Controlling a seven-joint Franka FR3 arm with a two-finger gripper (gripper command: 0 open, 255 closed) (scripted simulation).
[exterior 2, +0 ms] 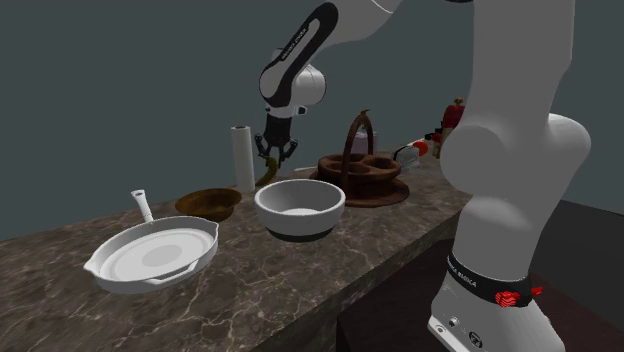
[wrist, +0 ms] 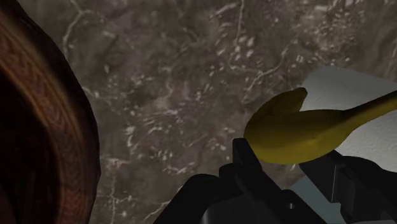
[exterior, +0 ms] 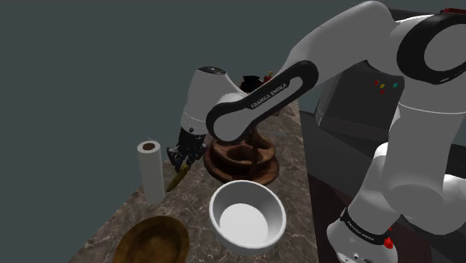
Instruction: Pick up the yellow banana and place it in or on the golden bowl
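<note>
the black two-finger claw (exterior: 181, 157) is clenching the top of the curved yellow banana (exterior: 177, 178), which is hanging just above the dark marbled bench (exterior: 295, 179), long axis steeply slanted, free tip pointing down. the shallow golden-brown bowl (exterior: 151, 240) is sitting nearer, toward the shoulder view's left of the claw, past the white paper roll (exterior: 151, 170).

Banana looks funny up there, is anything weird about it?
Only a little: the curved yellow banana dangles steeply tilted from the black hand beside the white paper roll, not lying flat. Nothing looks spilled or broken.
</note>
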